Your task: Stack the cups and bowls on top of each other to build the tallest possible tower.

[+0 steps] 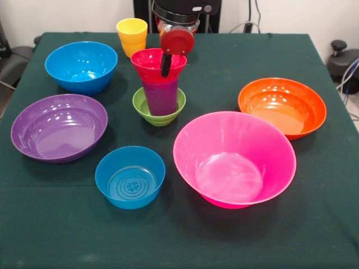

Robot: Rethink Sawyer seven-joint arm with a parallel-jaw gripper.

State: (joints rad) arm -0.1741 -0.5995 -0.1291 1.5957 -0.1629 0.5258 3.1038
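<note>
Red glossy plastic bowl (152, 60) tops purple cup, directly under hand (167, 63); one finger dips inside, grip state unclear; yellow plastic cup (132, 36) sits to picture-left.

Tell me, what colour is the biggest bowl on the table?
Pink. The biggest bowl shows clearly in the front view, near the table's front right.

A table draped in dark green cloth (314, 224) filled most of the view. Behind it stood a pale wall (67, 17) with dark cables (249, 25) hanging. Black equipment (343, 59) sat beside the table's right edge.
</note>
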